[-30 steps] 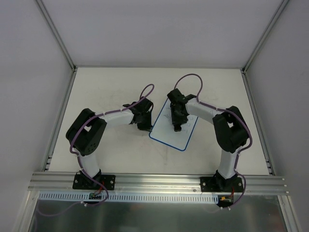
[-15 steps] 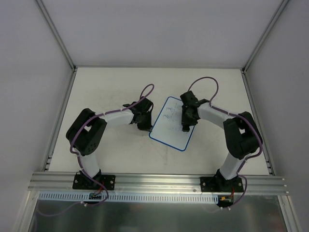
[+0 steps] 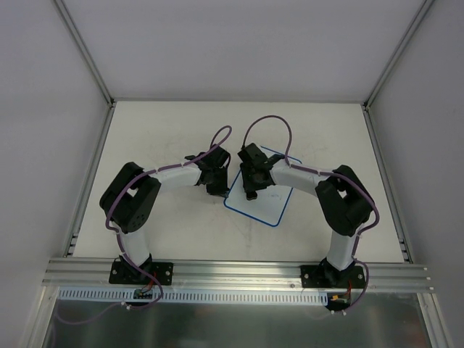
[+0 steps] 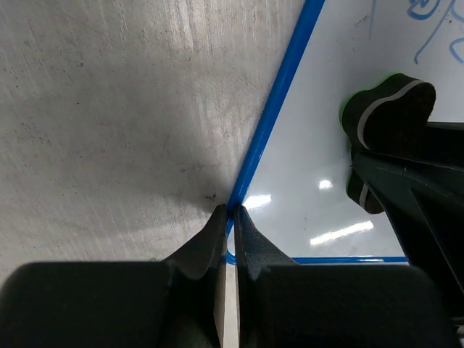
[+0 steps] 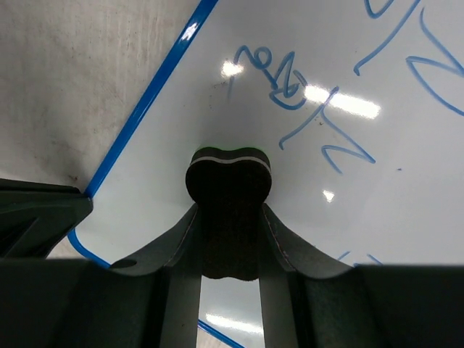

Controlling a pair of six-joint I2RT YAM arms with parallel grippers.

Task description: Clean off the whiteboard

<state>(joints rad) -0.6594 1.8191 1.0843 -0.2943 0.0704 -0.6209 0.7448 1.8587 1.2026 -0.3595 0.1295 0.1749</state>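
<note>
The whiteboard (image 3: pixel 270 207) lies flat on the table, white with a thin blue rim. Blue handwritten marks (image 5: pixel 290 83) remain on its face. My right gripper (image 3: pixel 250 191) is shut on a small black eraser with a green and white edge (image 5: pixel 229 174) and holds it against the board near its left rim. My left gripper (image 3: pixel 220 191) is shut on the board's blue rim (image 4: pixel 255 159) at the near left corner, its tips (image 4: pixel 232 212) pinching the edge. The eraser also shows in the left wrist view (image 4: pixel 388 109).
The off-white table top (image 3: pixel 159 138) is bounded by aluminium rails on both sides and a rail (image 3: pixel 239 272) at the near edge. White walls stand around it. Purple cables (image 3: pixel 268 123) loop above both wrists.
My right gripper swept the eraser to the right across the board, then back left to the left rim. The left gripper and the board have not moved.
</note>
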